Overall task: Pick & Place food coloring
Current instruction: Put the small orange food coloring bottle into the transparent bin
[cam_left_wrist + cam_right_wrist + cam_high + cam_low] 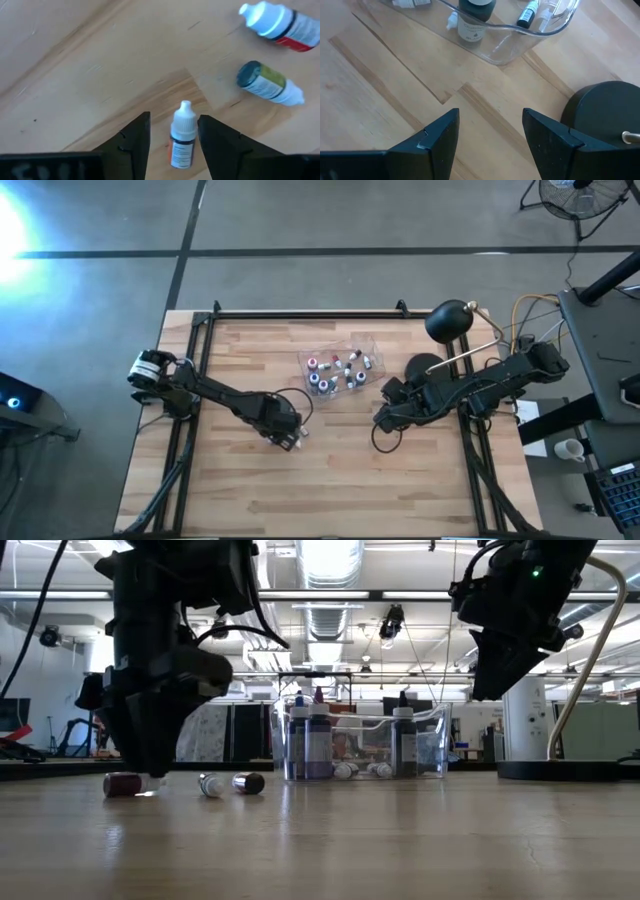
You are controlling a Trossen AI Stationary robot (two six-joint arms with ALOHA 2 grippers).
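Three food coloring bottles lie on their sides on the table by my left gripper [290, 438]. In the left wrist view, a white-capped bottle [182, 139] lies between my open fingers, which stand on either side of it. A second, red-labelled bottle [280, 25] and a green-labelled one [267, 82] lie beyond. The low view shows the left gripper [145, 765] down at the table over the leftmost bottle [125, 783]. More bottles stand and lie in the clear tub [340, 370]. My right gripper [382, 418] hangs open above bare wood near the tub [520, 35].
A black desk lamp stands on the table's far right, its round base [605, 115] close to the right gripper and its head [450, 320] near the far edge. Cables loop beside both arms. Bare wood stretches along the near half of the table [330, 490].
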